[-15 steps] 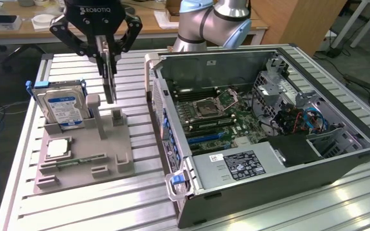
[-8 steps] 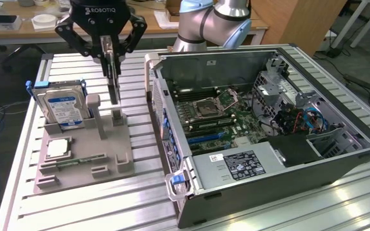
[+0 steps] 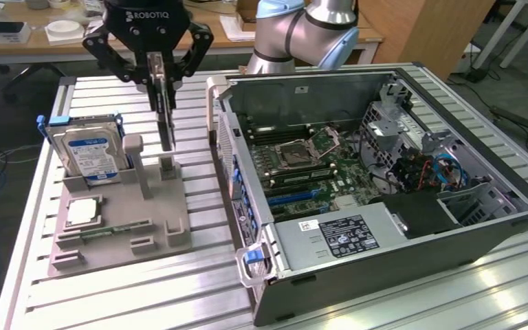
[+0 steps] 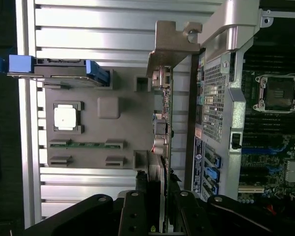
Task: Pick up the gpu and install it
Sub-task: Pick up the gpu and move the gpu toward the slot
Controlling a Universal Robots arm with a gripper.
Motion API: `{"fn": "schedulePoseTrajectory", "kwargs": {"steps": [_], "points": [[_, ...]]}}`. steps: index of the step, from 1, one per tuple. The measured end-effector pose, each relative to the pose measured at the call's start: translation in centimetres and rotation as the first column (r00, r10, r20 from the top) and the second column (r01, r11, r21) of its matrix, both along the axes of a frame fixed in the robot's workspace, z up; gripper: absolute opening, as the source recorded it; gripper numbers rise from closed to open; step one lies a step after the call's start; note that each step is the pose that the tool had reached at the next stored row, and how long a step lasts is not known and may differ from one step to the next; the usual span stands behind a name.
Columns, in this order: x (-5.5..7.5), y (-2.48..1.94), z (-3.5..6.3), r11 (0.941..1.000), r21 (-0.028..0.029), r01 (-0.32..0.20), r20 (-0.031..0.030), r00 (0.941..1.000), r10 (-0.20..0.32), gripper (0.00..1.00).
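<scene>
1. Farthest toward the exterior view's left, a hard drive [image 3: 85,152] with a blue-white label stands upright in a grey holder tray [image 3: 145,206]. A square processor chip [image 3: 82,212] and a narrow memory stick [image 3: 117,229] lie flat in the tray, toward six o'clock of the drive.

2. Just beside the drive, at about two o'clock from it, the gripper [image 3: 160,81] hangs over the tray with its fingers clenched on the gpu [image 3: 165,117]. It grasps the card by its upper end.

3. The gpu hangs straight down from the fingers, at six o'clock of the gripper. Its long axis is vertical and it is seen edge-on. The lower end is well above the tray's slot posts. It has come fully clear of them.

4. In the wrist view, the card's silvery metal bracket [image 4: 174,44] points away from the fingers and sits just beside the case wall.

5. Toward three to four o'clock from the held card, the open computer case [image 3: 411,268] lies on its side, with the motherboard [image 3: 305,161] facing up. The card is near the case but not over it, so I judge the pick made and the installing not yet done.
</scene>
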State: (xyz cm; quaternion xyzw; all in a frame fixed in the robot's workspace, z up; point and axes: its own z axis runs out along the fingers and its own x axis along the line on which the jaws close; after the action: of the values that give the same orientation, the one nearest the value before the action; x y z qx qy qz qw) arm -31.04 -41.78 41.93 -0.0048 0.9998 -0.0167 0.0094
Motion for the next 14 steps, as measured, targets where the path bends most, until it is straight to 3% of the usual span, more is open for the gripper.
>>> {"fn": "schedulePoseTrajectory", "kwargs": {"steps": [14], "points": [[1.8, 0.00, -0.03, 1.0000, 0.0000, 0.000, -0.0001, 1.0000, 0.000, 0.27]]}}
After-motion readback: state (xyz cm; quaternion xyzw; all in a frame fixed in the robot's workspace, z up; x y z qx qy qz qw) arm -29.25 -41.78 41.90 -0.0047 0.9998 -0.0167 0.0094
